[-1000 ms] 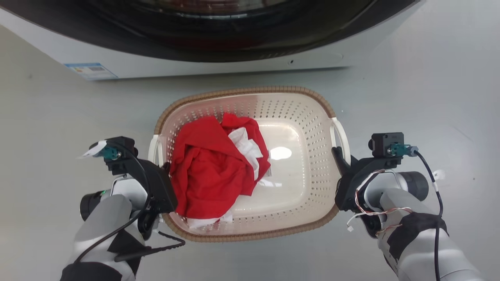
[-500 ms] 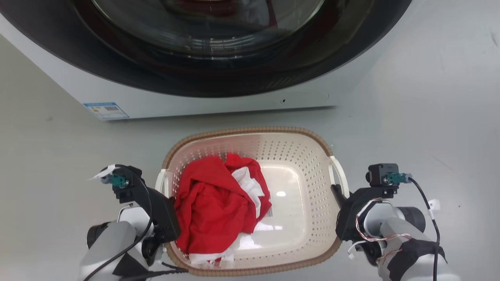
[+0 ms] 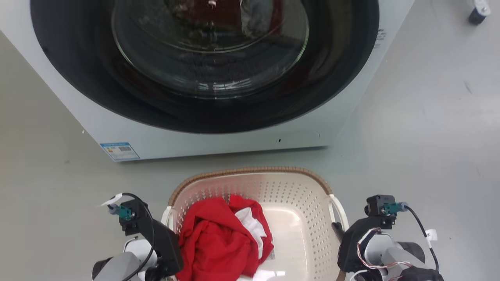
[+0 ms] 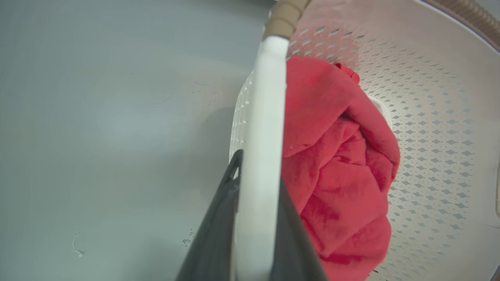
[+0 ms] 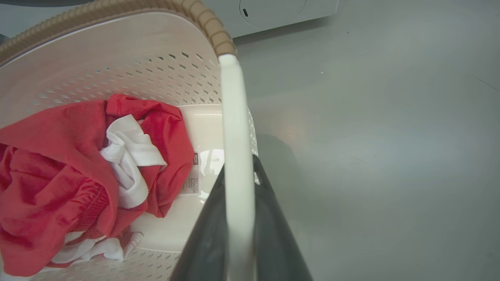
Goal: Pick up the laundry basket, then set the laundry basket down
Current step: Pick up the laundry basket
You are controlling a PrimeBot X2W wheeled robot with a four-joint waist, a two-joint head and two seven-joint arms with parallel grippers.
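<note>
Left hand (image 4: 259,175) is clamped on the basket's (image 3: 297,203) left handle (image 4: 261,117). The white bar runs up between its two dark fingers, one on each face. Right hand (image 5: 239,171) is closed the same way on the right handle (image 5: 234,117).

You have the basket between your two hands, low in the head view, just in front of the washer (image 3: 218,148) and apart from it. Its long axis runs left to right, from one handle to the other, so each hand holds a short end and neither is nearer than the other. Both wrist views show a shadow on the floor (image 3: 422,136) beside the basket wall. I'd judge the basket is off the floor, though you can't see its underside to be sure.

A red cloth (image 3: 218,238) with a white cloth (image 5: 129,156) bundled into it lies heaped toward your left end, so expect that side to weigh more. The right half of the basket bottom is bare.

When you set it down, lower both ends together. If one hand leads, the long axis will tilt and the load may slide. Open the hands only once the base is flat on the floor.
</note>
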